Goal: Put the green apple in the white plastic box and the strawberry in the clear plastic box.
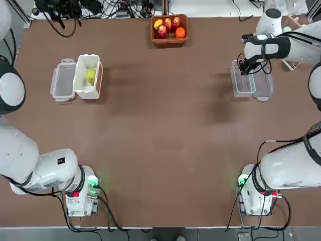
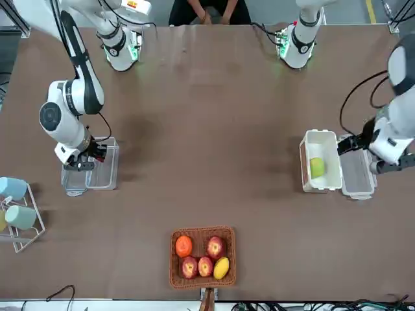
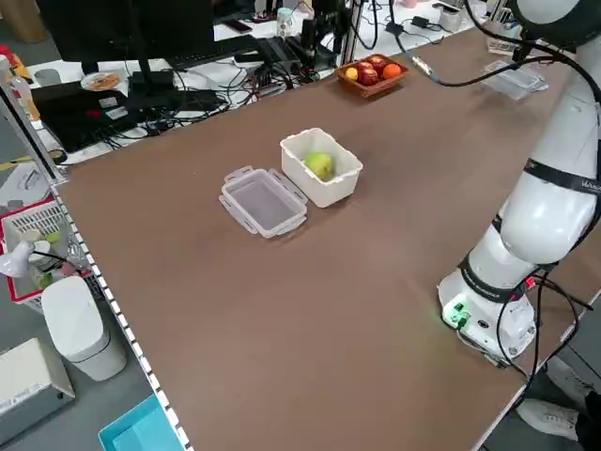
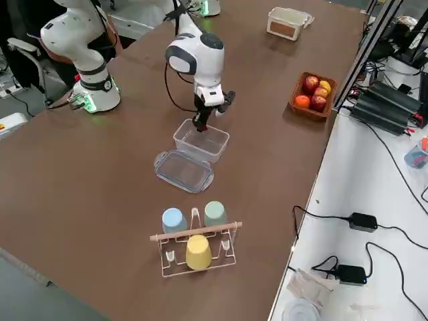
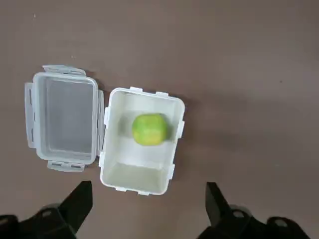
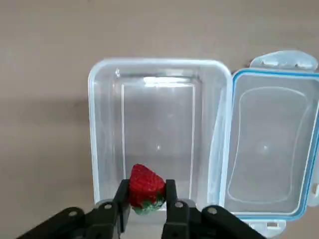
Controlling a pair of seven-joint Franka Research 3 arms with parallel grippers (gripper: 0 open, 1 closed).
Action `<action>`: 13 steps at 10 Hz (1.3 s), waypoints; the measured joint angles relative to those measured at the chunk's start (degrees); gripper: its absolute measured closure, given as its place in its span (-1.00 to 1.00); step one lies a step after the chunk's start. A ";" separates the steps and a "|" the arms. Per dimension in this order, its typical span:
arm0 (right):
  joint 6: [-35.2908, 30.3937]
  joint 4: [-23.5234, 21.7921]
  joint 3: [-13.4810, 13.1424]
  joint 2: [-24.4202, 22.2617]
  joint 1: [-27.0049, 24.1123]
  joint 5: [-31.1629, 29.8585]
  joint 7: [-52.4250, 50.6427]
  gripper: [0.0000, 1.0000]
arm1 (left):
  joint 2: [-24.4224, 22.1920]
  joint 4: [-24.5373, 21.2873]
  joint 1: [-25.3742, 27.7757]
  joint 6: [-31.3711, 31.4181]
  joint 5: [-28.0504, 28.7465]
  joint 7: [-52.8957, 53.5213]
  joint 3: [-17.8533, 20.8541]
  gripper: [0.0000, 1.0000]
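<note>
Gripping strawberry (image 6: 146, 188) between right jaws above clear plastic box (image 6: 157, 134).

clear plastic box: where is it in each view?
Top: clear plastic box, right edge, under the right hand.
Front: left side.
Left side: far top right.
Right side: centre.
Left wrist: not in it.
Right wrist: centre.
Landmark: its lid lying alongside.

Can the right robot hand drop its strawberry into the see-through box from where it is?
Probably yes. The right gripper holds the strawberry right over the clear plastic box, which is open, its lid lying beside it. Nothing seems to block the way down.
</note>
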 joint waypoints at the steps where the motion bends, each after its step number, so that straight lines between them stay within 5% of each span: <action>1: 1.27 -0.26 0.01 0.01 -0.05 0.00 -0.02 0.36 | -0.48 4.32 -1.27 -3.66 -0.21 1.88 0.83 -1.00; 5: 6.40 -1.32 -0.01 2.33 -1.66 0.00 -1.28 0.36 | -4.72 8.99 -12.94 -8.70 -0.31 6.51 10.66 -1.00; 10: 7.82 -1.31 0.04 4.16 -2.05 0.00 -1.63 0.34 | -5.13 8.82 -15.05 -9.35 -1.13 6.59 11.15 -1.00; 13: 7.95 -1.28 0.07 4.29 -2.05 0.00 -1.64 -0.15 | -5.12 8.77 -14.72 -9.65 -1.20 6.79 11.66 -1.00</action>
